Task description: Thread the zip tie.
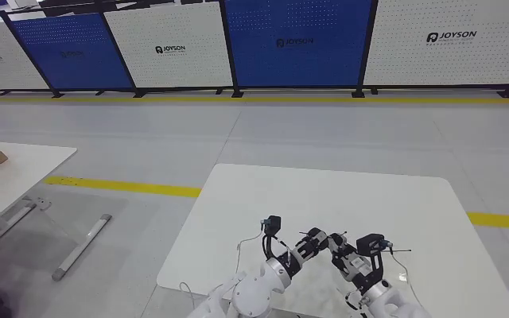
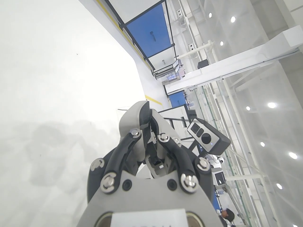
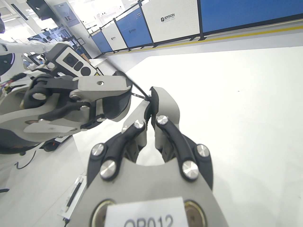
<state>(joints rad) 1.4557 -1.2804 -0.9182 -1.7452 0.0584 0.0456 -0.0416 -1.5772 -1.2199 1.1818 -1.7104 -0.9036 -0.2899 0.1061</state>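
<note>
We see both grippers over the near part of the white table (image 1: 334,199), close to its front edge and about midway between its two sides. The left gripper (image 2: 148,112) has its fingers pressed together, black pads meeting with no gap between them. The right gripper (image 3: 150,100) has its jaws closed as well, clamped on the zip tie (image 3: 136,88), a thin black strap pinched right at the fingertips. From there the strap runs straight across the short gap to the tips of the left gripper, where it goes in between the closed fingers, so we take that end to be gripped too. The contact itself is partly hidden behind the upper finger. The two grippers face each other tip to tip, just beside one another but not touching, joined only by the strap. Both are held above the tabletop, and the strap hangs in the air and does not lie on the surface. Beyond the fingertips a broad stretch of white top runs away to the far edge, and the rounded far corners sit well apart from the arms. To either side the table's edges are also well off, the left edge slanting toward the front. Past the table we see grey floor with a yellow line (image 1: 119,185), another table (image 1: 32,159) standing off to the left, and a fence of blue and white panels (image 1: 298,40) along the back.
</note>
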